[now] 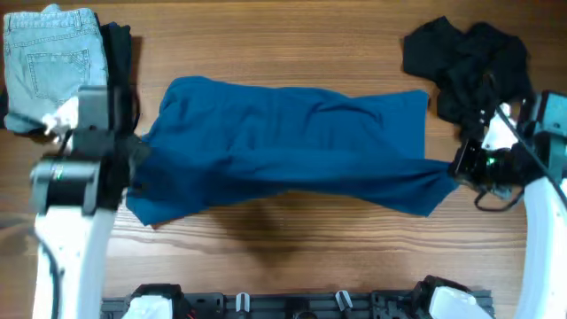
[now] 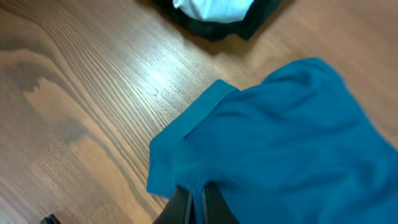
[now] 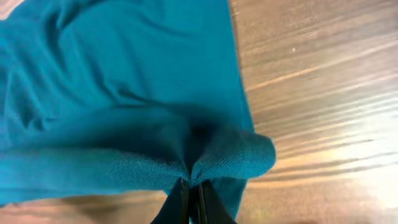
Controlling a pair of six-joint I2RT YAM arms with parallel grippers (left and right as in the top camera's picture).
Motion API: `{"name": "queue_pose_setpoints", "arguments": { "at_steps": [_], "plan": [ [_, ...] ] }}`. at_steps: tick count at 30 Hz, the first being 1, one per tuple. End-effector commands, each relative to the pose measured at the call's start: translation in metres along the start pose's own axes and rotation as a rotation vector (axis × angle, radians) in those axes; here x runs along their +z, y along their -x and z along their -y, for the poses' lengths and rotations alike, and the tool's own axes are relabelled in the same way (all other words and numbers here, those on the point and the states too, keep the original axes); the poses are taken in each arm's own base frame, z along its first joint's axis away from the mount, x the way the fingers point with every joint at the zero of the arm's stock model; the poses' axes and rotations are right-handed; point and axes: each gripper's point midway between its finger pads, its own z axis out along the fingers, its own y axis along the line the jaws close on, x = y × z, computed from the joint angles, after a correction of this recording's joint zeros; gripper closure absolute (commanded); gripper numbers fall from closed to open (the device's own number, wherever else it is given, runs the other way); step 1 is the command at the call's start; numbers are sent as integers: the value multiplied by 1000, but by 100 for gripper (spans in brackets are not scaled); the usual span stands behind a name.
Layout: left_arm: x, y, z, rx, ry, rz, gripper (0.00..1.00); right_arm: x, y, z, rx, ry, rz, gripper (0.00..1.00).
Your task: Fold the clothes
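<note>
Crosswise, blue garment (image 1: 292, 142) spread between tools, left tool (image 2: 198, 200) clamped on one edge, right tool (image 3: 193, 191) pinching the other

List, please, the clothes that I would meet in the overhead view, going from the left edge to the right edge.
folded jeans → blue garment → black clothes pile

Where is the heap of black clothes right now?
In the overhead view the black heap sits at the far right corner of the table, just past the right end of the blue garment.
</note>
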Motion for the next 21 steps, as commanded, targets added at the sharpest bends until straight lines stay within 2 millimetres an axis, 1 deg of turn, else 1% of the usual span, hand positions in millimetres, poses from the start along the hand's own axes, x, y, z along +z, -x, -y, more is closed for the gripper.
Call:
{"name": "queue_pose_setpoints", "arguments": {
  "at_steps": [1, 3, 5, 8, 10, 12, 14, 17, 19, 20, 21],
  "plan": [
    [-40, -3, -13, -68, -132, 42, 96, -30, -3, -12, -25, 42, 95, 96],
    [-54, -9, -16, -81, -192, 45, 96, -38, -10, -14, -26, 48, 112, 96],
    [-61, -15, -22, -81, -208, 36, 96, -41, -21, -13, -22, 44, 89, 96],
    [-58, -28, -32, -57, -163, -16, 96, -39, -34, -11, -30, 36, 36, 96],
    [-54, -34, -35, -40, -128, -51, 96, -36, -38, -7, -24, 20, 16, 96],
    [-46, -38, -34, -27, -103, -76, 96, -30, -37, -1, -20, -9, 10, 96],
    [-32, -39, -31, -19, -77, -85, 96, -19, -32, 2, -15, -11, 10, 96],
    [-1, -46, -20, -7, -52, -107, 96, -1, -17, 3, -14, 1, 20, 96],
    [17, -48, -11, -5, -48, -109, 96, 6, -4, 4, -17, 1, 32, 96],
    [31, -46, -4, -6, -42, -99, 96, 12, 6, 5, -20, 2, 43, 96],
    [38, -44, 1, -7, -41, -92, 96, 16, 11, 5, -22, 2, 48, 95]
  ]
}}
